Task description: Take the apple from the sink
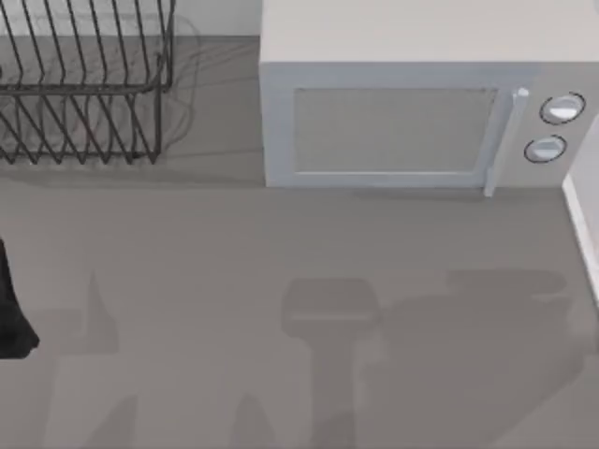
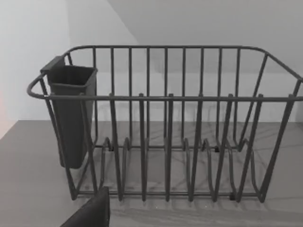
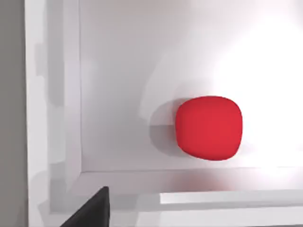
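Resting on the white floor of the sink point(image 3: 61, 94), the apple point(image 3: 209, 127) lies near one inner corner, just off the wall, with nothing touching it. Whether the right pincer above that sink is spread or closed cannot be told. Away from the sink, the left arm point(image 1: 14, 313) faces the wire dish rack point(image 2: 165, 123) beside the microwave point(image 1: 412, 112); its grip cannot be told either.
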Controlling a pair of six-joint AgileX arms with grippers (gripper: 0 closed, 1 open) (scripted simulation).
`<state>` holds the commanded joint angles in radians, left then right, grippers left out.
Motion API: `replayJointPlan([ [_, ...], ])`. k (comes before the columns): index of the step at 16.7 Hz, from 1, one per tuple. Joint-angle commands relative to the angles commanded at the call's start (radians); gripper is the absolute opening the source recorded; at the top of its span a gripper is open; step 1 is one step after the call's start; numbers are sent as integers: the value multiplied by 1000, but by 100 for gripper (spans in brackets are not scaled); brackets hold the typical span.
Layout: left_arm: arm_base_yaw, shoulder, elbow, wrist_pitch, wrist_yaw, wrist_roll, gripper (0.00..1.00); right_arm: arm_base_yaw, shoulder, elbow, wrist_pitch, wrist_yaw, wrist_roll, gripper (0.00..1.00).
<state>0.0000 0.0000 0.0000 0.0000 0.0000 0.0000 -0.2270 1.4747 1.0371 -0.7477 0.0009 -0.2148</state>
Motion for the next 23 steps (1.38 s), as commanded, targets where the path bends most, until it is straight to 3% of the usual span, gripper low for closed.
replayJointPlan([
  [7, 0, 0, 0, 0, 0, 0, 100, -65, 440, 295, -213, 0, -61, 100],
  [15, 0, 0, 0, 0, 0, 0, 100, -65, 475, 316, -226, 0, -65, 100],
  [19, 0, 0, 0, 0, 0, 0, 100, -66, 559, 276, -117, 1, -65, 100],
  [23, 0, 0, 0, 0, 0, 0, 100, -68, 698, 204, 127, 2, -63, 100],
])
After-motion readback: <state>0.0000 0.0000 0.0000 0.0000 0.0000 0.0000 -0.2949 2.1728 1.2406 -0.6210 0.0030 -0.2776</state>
